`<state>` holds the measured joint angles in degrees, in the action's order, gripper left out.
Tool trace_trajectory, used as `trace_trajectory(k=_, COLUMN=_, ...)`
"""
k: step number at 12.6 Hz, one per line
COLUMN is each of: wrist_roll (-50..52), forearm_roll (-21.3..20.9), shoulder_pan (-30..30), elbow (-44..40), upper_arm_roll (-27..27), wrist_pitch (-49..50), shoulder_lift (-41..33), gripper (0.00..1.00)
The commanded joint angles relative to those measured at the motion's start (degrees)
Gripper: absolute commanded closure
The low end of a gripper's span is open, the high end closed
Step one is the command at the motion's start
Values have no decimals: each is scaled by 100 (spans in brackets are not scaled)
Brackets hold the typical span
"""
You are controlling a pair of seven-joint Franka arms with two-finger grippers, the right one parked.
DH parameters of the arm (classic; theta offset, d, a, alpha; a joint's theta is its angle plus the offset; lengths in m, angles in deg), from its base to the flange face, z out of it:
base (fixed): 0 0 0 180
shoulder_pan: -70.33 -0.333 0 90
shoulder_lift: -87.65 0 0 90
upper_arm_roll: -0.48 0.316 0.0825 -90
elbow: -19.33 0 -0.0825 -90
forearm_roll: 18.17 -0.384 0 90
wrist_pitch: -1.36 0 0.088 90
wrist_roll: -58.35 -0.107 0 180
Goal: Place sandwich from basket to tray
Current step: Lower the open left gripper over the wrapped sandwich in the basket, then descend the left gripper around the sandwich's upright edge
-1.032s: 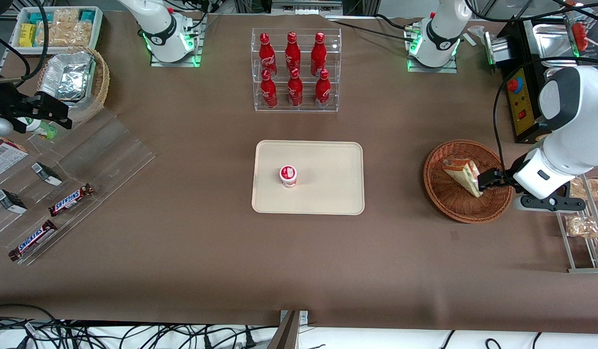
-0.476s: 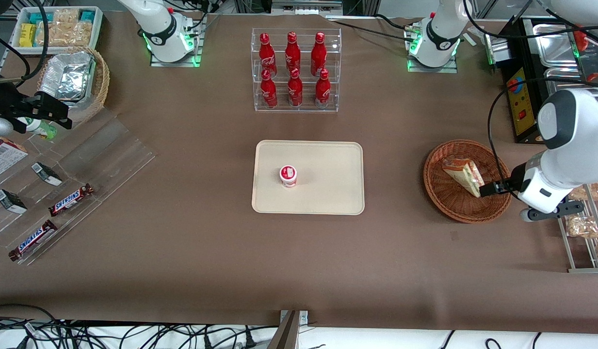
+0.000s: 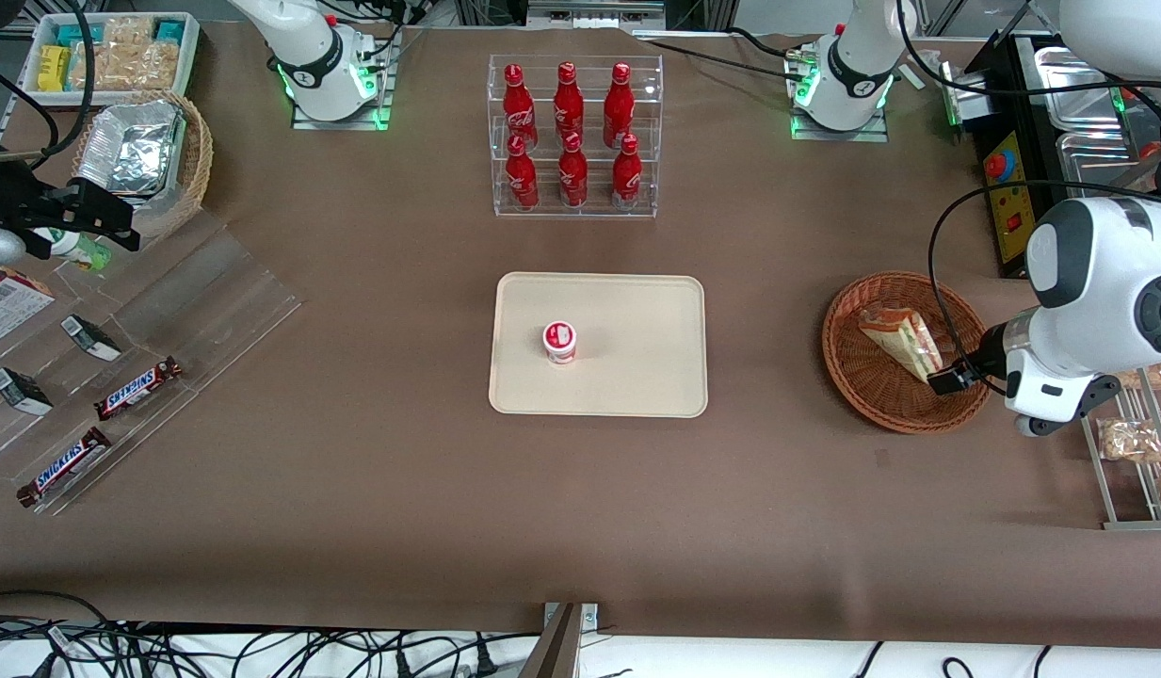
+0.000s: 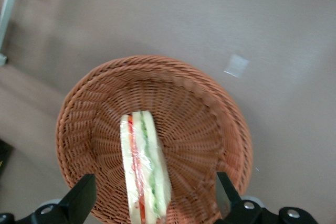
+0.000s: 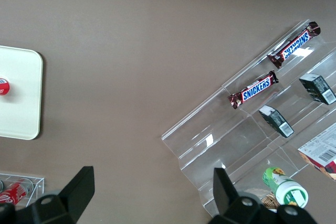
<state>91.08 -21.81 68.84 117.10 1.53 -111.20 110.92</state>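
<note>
Pincer [image 4: 152, 203] shifted camera-ward over basket [image 3: 872, 391], brown table [image 3: 354, 490].

Acrylic rack [image 3: 574, 137]: six red cola bottles [image 3: 569, 98], two tiers. Small red-lidded cup [image 3: 559, 341], upright. Clear stepped display [image 3: 156, 330]: two Snickers bars [image 3: 137, 388]. Tan wicker basket [image 3: 189, 160]: foil containers [image 3: 131, 146].

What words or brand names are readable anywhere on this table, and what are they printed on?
"SNICKERS": on two chocolate bars on the clear stepped rack.
Red bottles carry white script, too small to read.
Small cup on the tray: label unreadable.
Sandwich, below the open gripper: no text visible.
</note>
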Motion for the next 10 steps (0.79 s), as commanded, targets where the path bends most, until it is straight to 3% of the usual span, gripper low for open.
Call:
trace_trajectory(k=1, wrist_roll=610, forearm_roll=-295, shoulder_pan=0, elbow=662, upper_arm_roll=1, wrist_pitch=-606, shoulder_lift=-182, gripper=0)
trace_trajectory(k=5, wrist_roll=1383, forearm_roll=-410, shoulder_pan=43, elbow=1595, upper_arm_roll=-52, wrist_pitch=-1486, shoulder_lift=-455, gripper=0)
trace_trajectory(k=8, wrist_roll=2078, forearm_roll=-1102, shoulder_pan=70, elbow=2069, upper_arm_roll=-148, wrist_pitch=-1848, shoulder_lift=-464, gripper=0)
trace_trajectory(k=10, wrist_roll=2237, forearm_roll=-1183, shoulder_pan=79, elbow=2132, upper_arm_roll=-218, wrist_pitch=-1866, shoulder_lift=-464, gripper=0)
